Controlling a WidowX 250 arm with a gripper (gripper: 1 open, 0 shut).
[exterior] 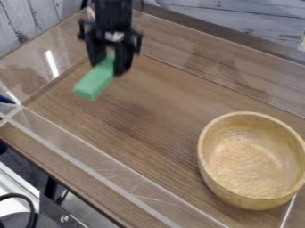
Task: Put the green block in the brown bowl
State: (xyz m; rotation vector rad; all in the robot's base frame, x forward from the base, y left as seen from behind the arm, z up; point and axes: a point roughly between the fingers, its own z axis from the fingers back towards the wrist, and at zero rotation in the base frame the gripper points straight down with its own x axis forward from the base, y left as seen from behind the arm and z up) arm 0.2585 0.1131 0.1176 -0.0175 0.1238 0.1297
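Pincer grips green block; no writing legible

Support surface: a wooden table with dark brown grain running lengthwise. A clear plastic wall stands along its near edge, and another clear panel borders the left side. One item rests directly on the table: a light tan wooden bowl, upright, sitting at the right near corner, close to the near wall. Its thick rim is whole and its inside shows only grain.
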